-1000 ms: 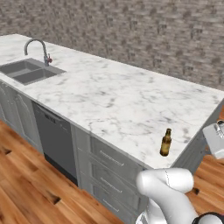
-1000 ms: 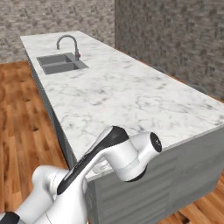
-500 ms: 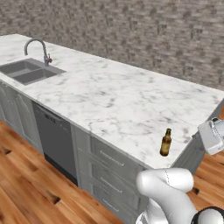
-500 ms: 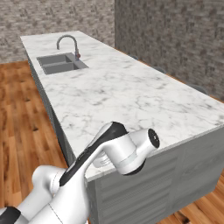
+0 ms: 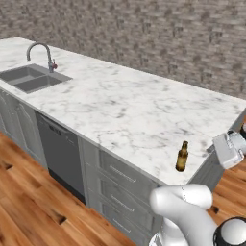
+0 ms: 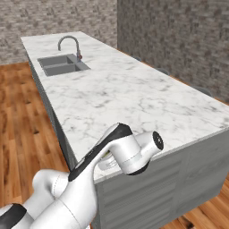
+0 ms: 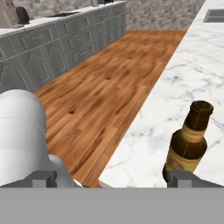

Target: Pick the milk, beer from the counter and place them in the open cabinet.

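The jaws stood fully open, holding nothing. The bottle [image 7: 189,142] stood upright on the counter [image 5: 120,105] at five o'clock, uncollected; the milk was already gone from the counter.

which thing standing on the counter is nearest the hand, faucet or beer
The beer: it stands upright at the counter's near corner beside the open hand; the faucet is at the far end.

The robot arm [image 6: 85,179] is built of smooth, rounded white segments with a glossy finish; a black band runs along the upper link toward a black-capped cylindrical joint [image 6: 156,141]. A dark spherical joint sits low at the base; the boxy pale-grey hand [image 5: 229,149] carries small dark fittings.
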Controlling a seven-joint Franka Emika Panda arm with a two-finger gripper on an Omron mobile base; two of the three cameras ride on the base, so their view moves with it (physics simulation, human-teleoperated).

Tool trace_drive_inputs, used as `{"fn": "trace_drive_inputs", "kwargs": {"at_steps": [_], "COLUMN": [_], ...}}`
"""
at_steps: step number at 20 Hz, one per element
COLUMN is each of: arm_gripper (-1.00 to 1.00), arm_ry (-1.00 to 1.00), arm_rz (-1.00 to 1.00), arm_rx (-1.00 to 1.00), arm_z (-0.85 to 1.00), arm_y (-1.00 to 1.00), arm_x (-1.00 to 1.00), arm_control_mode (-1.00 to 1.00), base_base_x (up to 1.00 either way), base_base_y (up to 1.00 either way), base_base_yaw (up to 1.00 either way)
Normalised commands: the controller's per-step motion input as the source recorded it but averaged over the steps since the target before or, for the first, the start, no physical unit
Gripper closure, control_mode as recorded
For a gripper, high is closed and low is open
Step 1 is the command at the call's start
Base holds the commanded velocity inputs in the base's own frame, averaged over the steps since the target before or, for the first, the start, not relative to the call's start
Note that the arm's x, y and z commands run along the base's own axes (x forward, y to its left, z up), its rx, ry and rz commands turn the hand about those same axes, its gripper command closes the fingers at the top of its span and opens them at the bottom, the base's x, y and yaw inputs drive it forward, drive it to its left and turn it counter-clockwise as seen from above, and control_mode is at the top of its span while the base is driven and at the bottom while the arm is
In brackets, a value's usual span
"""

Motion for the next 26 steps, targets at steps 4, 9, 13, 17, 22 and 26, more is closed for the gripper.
{"fn": "trace_drive_inputs", "kwargs": {"at_steps": [4, 9, 13, 17, 22, 26], "arm_gripper": [-1.00, -1.00, -1.00, -1.00, -1.00, -1.00], "arm_ry": [0.01, 0.01, 0.01, 0.01, 0.00, 0.00], "arm_rz": [0.00, 0.00, 0.00, 0.00, 0.00, 0.00], "arm_rx": [0.00, 0.00, 0.00, 0.00, 0.00, 0.00], "arm_z": [-0.26, -0.21, -0.25, -0.18, -0.18, -0.21], "arm_y": [0.00, 0.00, 0.00, 0.00, -0.01, 0.00], "arm_x": [0.30, 0.35, 0.28, 0.24, 0.29, 0.15], "arm_control_mode": [-1.00, -1.00, -1.00, -1.00, -1.00, -1.00], "base_base_x": [0.00, 0.00, 0.00, 0.00, 0.00, 0.00], "base_base_y": [0.00, 0.00, 0.00, 0.00, 0.00, 0.00], "base_base_yaw": [0.00, 0.00, 0.00, 0.00, 0.00, 0.00]}}
